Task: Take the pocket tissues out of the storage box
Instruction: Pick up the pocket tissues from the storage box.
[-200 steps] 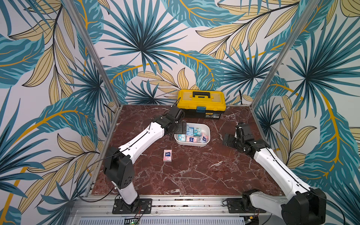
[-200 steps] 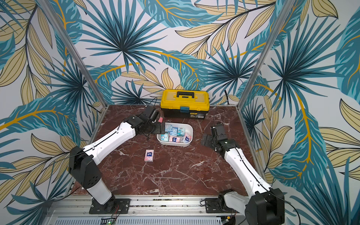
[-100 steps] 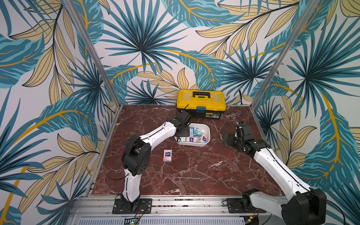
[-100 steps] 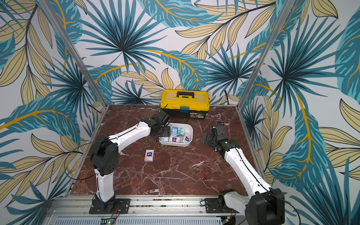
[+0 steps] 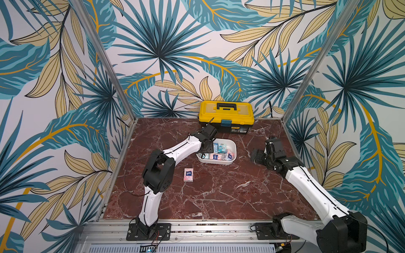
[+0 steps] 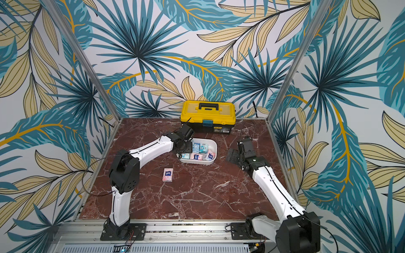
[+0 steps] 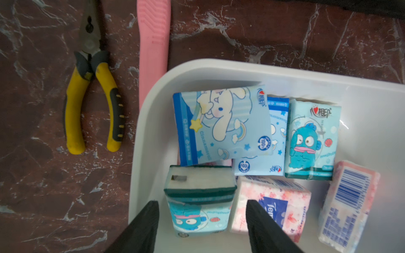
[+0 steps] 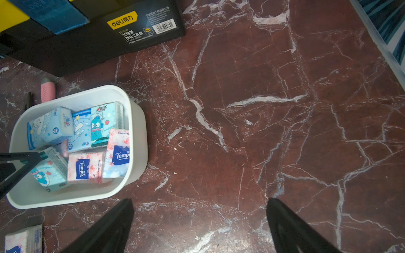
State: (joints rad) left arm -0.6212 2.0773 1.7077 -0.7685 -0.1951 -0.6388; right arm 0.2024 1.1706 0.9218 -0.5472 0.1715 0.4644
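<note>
The white storage box [image 5: 233,161] [image 6: 214,145] sits on the marble just in front of the toolbox. It holds several pocket tissues [image 5: 219,153] [image 6: 200,152], pink and light blue. My left gripper [image 7: 201,210] [image 5: 207,151] reaches into the box's left end. It is open, its fingers [image 7: 151,219] straddling an upright teal cartoon pack [image 7: 200,216] with a gap on each side. One pink pack [image 5: 188,174] [image 6: 168,174] lies on the table left of the box. My right gripper [image 8: 200,208] [image 5: 257,155] hovers open and empty to the right of the box.
A yellow-and-black toolbox [image 5: 226,116] stands against the back wall. Yellow-handled pliers [image 7: 92,87] and a long pink bar [image 7: 153,43] lie on the marble beside the box's left end. Patterned walls enclose the table on three sides.
The left arm has pushed its gripper down into the box and its jaws have narrowed around the teal pack. The right arm has not moved.
</note>
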